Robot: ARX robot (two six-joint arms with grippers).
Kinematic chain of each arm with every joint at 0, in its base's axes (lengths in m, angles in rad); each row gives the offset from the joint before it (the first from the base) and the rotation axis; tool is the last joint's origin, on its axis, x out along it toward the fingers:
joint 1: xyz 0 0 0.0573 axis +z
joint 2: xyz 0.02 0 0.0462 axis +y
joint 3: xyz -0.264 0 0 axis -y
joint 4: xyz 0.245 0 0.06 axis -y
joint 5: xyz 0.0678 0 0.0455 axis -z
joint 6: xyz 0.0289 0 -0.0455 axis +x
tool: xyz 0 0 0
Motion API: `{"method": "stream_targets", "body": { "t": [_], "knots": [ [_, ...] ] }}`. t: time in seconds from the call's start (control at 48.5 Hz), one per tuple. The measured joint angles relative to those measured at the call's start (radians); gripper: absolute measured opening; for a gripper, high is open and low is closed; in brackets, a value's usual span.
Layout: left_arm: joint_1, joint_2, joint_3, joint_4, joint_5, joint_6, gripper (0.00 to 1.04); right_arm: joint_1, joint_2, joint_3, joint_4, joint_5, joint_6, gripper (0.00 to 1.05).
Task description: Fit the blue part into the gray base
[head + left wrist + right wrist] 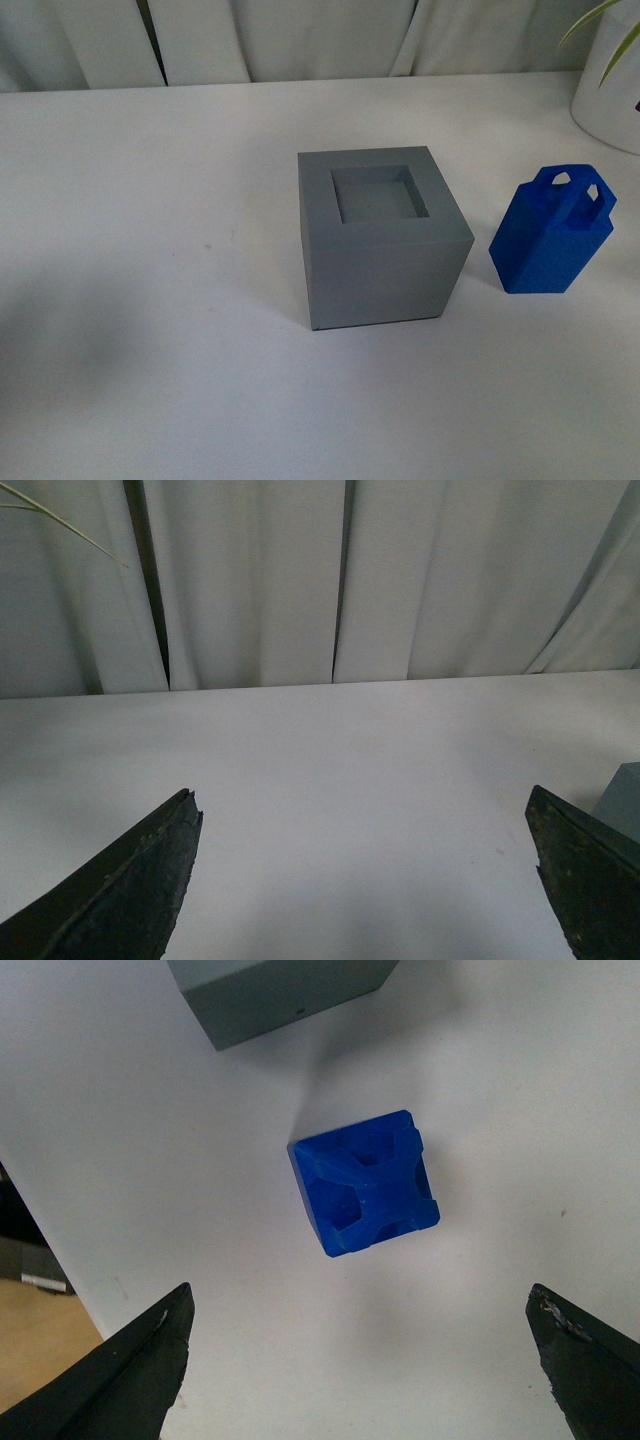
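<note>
At the middle of the bench (150,200): gray base (385,265), matte cube resting flat, square recess (380,192) sunk in its top face, showing only its own gray floor and walls. Just to the right, apart and not touching: blue part (550,235), upright on the bench, outside the recess. Bright blue plastic, taller than wide, narrower than the cube, bevelled shoulders, two loop handles crossing on top. From above, in the right wrist view, a square outline with the handles forming an X, turned slightly askew to the cube's near edge. Right tool (360,1290) spread wide above the blue part, pinching nothing, dark fingers well clear of the part on both sides. Left tool (362,795) likewise spread wide, pinching nothing, over bare bench, with a corner of the gray cube just beside one finger. At the far right rear of the bench: white pot (610,90), partly cut off by the frame, green leaf (590,20) above it. Behind everything: pale curtain (300,40) in vertical folds.
</note>
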Motion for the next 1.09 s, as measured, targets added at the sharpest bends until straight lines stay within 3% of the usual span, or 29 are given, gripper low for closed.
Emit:
{"method": "stream_targets", "body": {
  "t": [0.433, 0.886, 1.009, 1.092],
  "knots": [
    [0.000, 0.000, 0.000, 0.000, 0.000, 0.000, 0.99, 0.092, 0.249, 0.198, -0.112, 0.136, -0.076, 0.97],
    [0.000, 0.000, 0.000, 0.000, 0.000, 0.000, 0.99, 0.118, 0.313, 0.198, -0.098, 0.164, -0.092, 0.97],
    [0.000, 0.000, 0.000, 0.000, 0.000, 0.000, 0.99, 0.116, 0.322, 0.198, -0.094, 0.179, -0.097, 0.74],
    [0.000, 0.000, 0.000, 0.000, 0.000, 0.000, 0.99, 0.114, 0.322, 0.198, -0.095, 0.179, -0.098, 0.65]
  ]
}}
